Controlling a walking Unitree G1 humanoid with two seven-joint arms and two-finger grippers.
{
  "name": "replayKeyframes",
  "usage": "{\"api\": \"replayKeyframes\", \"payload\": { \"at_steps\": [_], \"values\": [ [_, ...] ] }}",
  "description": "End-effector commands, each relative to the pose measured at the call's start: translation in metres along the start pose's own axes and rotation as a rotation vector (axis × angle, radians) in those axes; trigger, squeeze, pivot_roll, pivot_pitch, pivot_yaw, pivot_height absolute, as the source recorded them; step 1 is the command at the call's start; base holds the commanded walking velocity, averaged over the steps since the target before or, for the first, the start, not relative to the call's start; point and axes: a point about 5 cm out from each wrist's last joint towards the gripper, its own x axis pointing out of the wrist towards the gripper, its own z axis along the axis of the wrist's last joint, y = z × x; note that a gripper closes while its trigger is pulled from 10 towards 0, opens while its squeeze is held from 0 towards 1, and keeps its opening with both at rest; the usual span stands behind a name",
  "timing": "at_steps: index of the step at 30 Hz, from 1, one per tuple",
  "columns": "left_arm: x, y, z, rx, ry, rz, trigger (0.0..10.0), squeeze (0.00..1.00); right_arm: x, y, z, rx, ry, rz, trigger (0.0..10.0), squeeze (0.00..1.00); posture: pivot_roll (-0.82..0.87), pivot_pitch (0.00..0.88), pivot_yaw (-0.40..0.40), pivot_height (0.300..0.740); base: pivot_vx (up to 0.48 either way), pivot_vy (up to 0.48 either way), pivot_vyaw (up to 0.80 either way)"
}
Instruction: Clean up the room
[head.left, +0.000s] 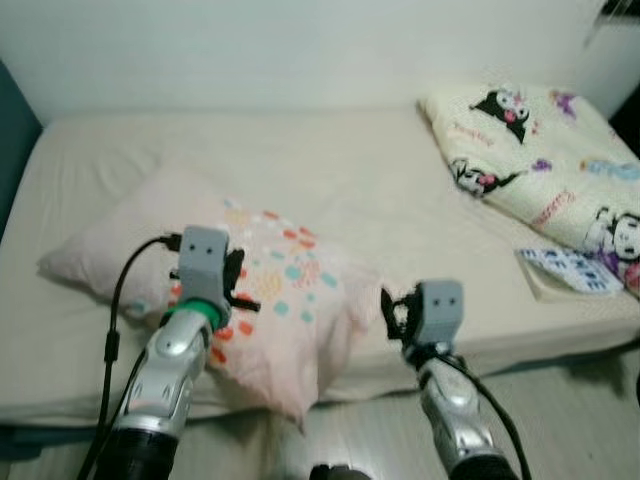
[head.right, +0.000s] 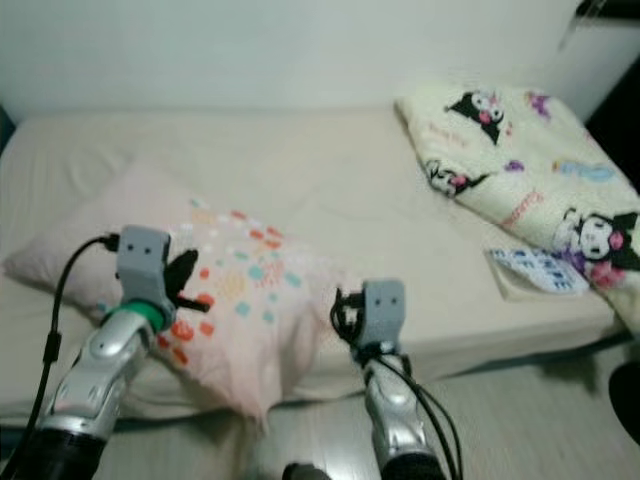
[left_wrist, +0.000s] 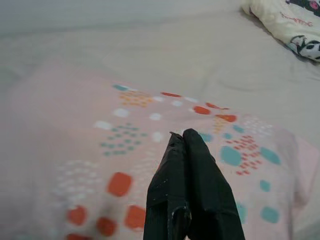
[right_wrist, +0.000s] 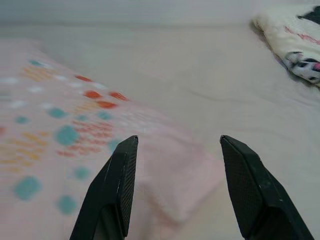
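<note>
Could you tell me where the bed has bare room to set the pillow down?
The widest bare stretch of bed lies between the pillow and the blanket, running back to the wall. The front right is crowded: a small patterned item lies by the blanket. The left claw is over the pillow.

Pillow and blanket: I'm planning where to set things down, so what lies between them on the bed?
Bare sheet between the pillow and the blanket, as the left eye view shows.

Both claws hover at a pillow (head.left: 270, 300) on a bed (head.left: 330, 170).
</note>
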Motion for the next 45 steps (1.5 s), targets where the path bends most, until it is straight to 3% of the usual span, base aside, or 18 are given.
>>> {"api": "replayKeyframes", "payload": {
  "at_steps": [1, 24, 32, 45],
  "values": [
    [-0.0034, 0.0065, -0.0092, 0.001, 0.035, 0.024, 10.0, 0.0, -0.0028, 0.0047, -0.0043, 0.003, 0.013, 0.011, 10.0, 0.0, 0.03, 0.065, 0.033, 0.74, 0.0, 0.48, 0.0],
    [-0.0036, 0.0072, -0.0089, 0.009, 0.033, 0.025, 10.0, 0.0, -0.0031, 0.0065, -0.005, -0.004, 0.013, 0.019, 10.0, 0.0, 0.03, 0.068, 0.034, 0.74, 0.0, 0.474, 0.0],
    [-0.0045, 0.007, -0.0072, 0.044, 0.007, 0.023, 10.0, 0.0, -0.0032, 0.0069, -0.005, -0.002, 0.011, 0.022, 10.0, 0.0, 0.03, 0.069, 0.034, 0.74, 0.0, 0.0, 0.0],
    [-0.005, 0.004, -0.0078, 0.047, 0.002, 0.008, 10.0, 0.0, -0.003, 0.0077, -0.0054, 0.0, 0.012, 0.022, 10.0, 0.0, 0.03, 0.07, 0.035, 0.74, 0.0, -0.322, 0.0]
  ]
}}
